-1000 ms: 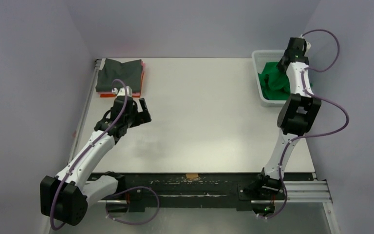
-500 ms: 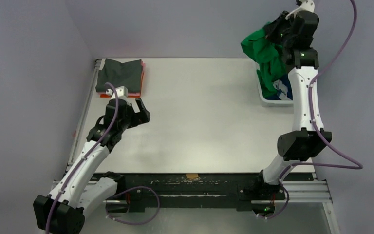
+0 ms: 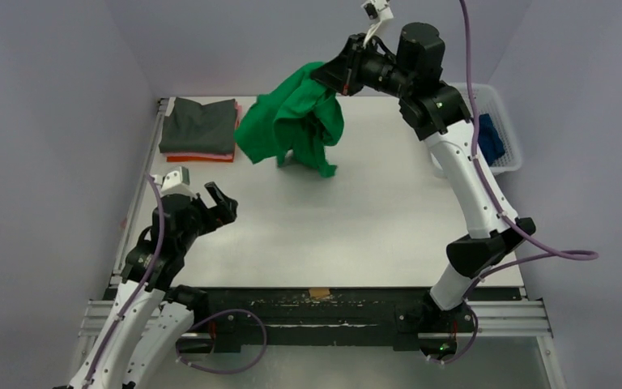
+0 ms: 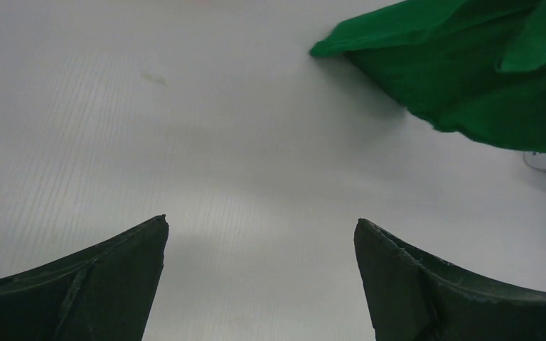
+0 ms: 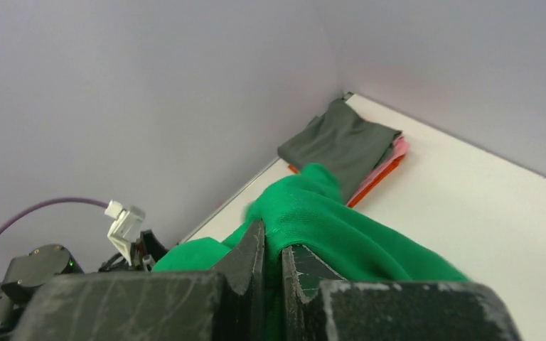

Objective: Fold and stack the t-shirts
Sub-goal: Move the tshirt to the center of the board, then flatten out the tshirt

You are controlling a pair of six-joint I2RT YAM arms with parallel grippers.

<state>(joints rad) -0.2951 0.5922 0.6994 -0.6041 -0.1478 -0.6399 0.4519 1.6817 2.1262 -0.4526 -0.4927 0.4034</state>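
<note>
Since half a second ago the right gripper [image 3: 330,79] has swung away from the white plastic lattice basket [image 3: 509,113] toward the middle of the far side. It carries the bright green cloth t-shirt [image 3: 291,121] with it, and the left arm has drawn back a little toward its base.

The jaws of the right gripper are pressed together on a bunched fold of the green t-shirt. It hangs below them in a loose clump. Whether its lowest edge touches the flat white table [image 3: 372,219], I cannot tell. The left gripper [image 3: 220,201] holds nothing. Its jaws stand wide apart, low over the bare surface, with the green hem ahead of it and to its right.

To do this step well, I think the shirt should be lowered onto the open area between the two grippers and allowed to spread, not dropped in a heap. The free left gripper could then take a hanging edge and draw it flat. As the hold is on a bunch, a new grip at a shoulder or hem will probably be needed.

A folded stack of dark grey, pink and orange t-shirts [image 3: 202,130] lies beyond the left gripper, near the far left corner. A dark blue t-shirt [image 3: 490,138] lies in the basket, well to the right of the right gripper. The table is pale, matt and smooth, and plain lilac walls [image 3: 48,121] close it in on three sides.
</note>
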